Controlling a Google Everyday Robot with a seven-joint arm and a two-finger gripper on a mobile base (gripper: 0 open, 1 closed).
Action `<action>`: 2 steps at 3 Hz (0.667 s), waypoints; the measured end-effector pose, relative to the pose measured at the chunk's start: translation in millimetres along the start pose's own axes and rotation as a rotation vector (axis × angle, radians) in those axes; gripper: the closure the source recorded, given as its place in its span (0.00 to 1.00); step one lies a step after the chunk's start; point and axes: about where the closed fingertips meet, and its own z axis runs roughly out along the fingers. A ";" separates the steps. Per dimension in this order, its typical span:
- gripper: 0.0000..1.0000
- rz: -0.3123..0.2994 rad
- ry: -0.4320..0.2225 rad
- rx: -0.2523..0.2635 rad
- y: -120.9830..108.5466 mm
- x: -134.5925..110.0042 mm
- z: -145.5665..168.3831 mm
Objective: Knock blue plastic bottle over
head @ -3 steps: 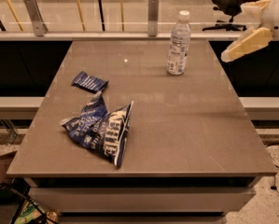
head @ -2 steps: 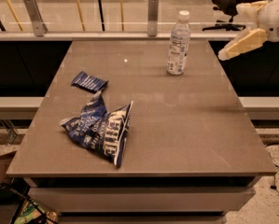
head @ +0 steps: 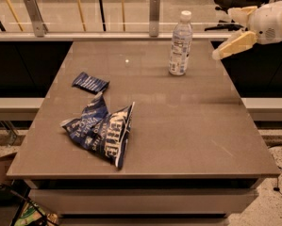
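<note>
The blue plastic bottle is a small clear water bottle with a white cap and a pale blue-and-white label. It stands upright at the far right of the grey table. My gripper hangs in the air to the right of the bottle, just past the table's right edge, at about mid-bottle height. Its pale yellow fingers are spread apart and hold nothing. A small gap separates the lower fingertip from the bottle.
A small dark blue snack bag lies at the left. A larger crumpled dark blue snack bag lies at the front left. A glass railing with metal posts runs behind the table.
My gripper has moved a little to the left, closer to the bottle. The bottle and the bags have not moved.
</note>
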 end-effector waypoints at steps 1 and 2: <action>0.00 0.027 0.002 -0.033 -3.6 6.1 21.6; 0.00 0.050 -0.011 -0.056 -6.7 7.3 44.5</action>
